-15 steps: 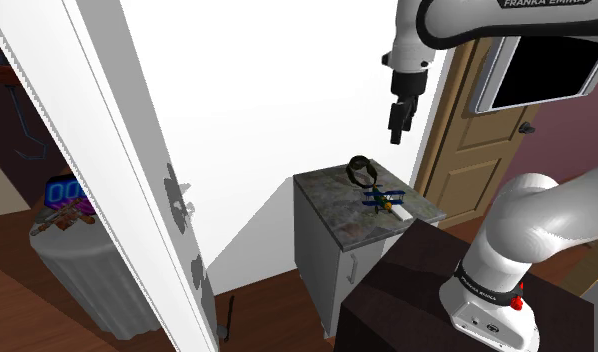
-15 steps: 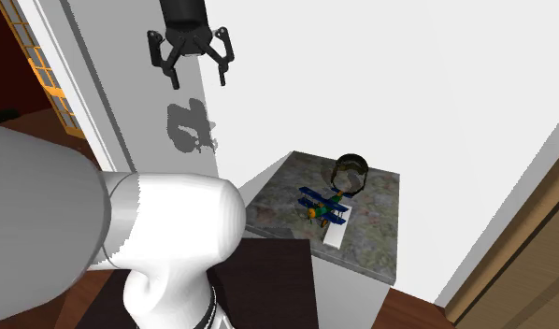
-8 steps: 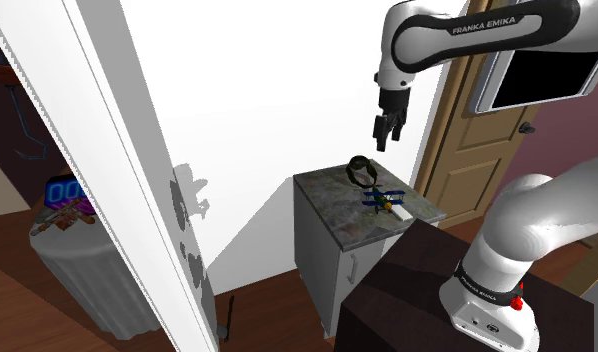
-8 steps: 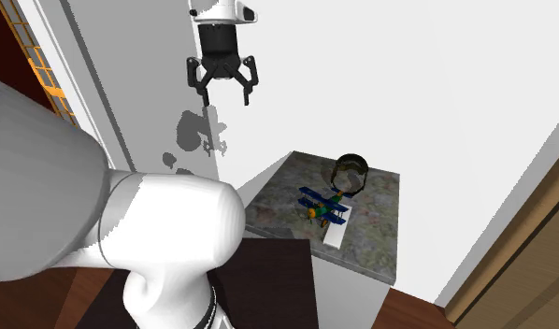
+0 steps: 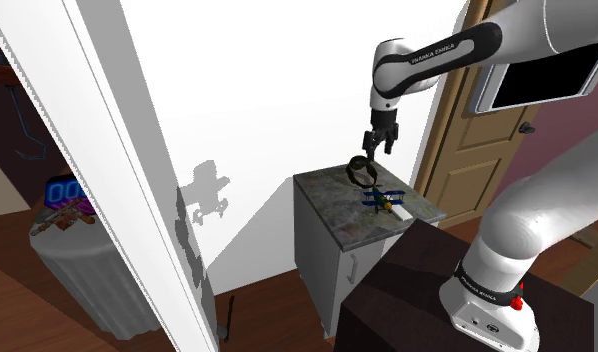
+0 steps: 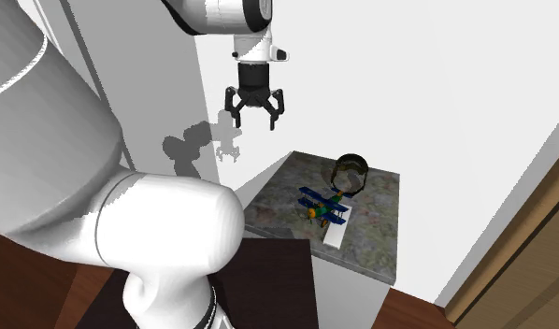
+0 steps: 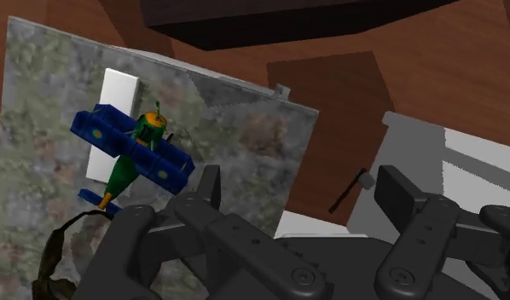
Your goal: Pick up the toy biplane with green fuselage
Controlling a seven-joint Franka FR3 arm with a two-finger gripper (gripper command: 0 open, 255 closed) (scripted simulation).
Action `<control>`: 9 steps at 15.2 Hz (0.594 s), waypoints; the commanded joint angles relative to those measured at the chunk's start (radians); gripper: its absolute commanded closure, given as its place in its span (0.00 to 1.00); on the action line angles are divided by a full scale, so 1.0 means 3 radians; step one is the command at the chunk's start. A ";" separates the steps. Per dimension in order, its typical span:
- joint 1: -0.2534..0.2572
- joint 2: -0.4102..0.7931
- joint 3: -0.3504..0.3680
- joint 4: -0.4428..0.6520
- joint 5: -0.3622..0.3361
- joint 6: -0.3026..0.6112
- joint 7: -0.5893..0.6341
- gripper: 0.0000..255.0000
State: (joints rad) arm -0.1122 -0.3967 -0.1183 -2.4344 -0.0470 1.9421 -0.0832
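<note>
**Approach to the grasp.** The gripper (image 6: 255, 120) hangs above and to one side of the stone-patterned cabinet top (image 6: 373, 213). Its fingers are spread with nothing between them, and it is well apart from the toy biplane (image 7: 134, 150). The biplane sits on the cabinet top, lying partly over a flat white slab (image 7: 121, 89), with a dark looped object (image 6: 350, 174) just beside its tail. A sound approach would centre the gripper over the fuselage. The wrist would turn so the fingers straddle the narrow body rather than the wide wings, then descend clear of the loop. The toy has a green fuselage, two stacked blue wings with yellow spots, orange at the nose, and a blue-and-yellow tail.
</note>
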 commanded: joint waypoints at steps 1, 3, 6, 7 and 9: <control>-0.0056 0.0241 -0.0082 0.0055 0.0015 0.0174 0.0000 0.00; -0.0101 0.0465 -0.0151 0.0104 0.0049 0.0331 0.0006 0.00; -0.0165 0.0811 -0.0251 0.0202 0.0125 0.0549 0.0000 0.00; -0.0186 0.0929 -0.0283 0.0241 0.0159 0.0616 -0.0007 0.00; -0.0230 0.1165 -0.0343 0.0327 0.0236 0.0742 -0.0026 0.00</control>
State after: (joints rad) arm -0.1759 -0.0873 -0.2131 -2.3465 0.0107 2.1378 -0.0904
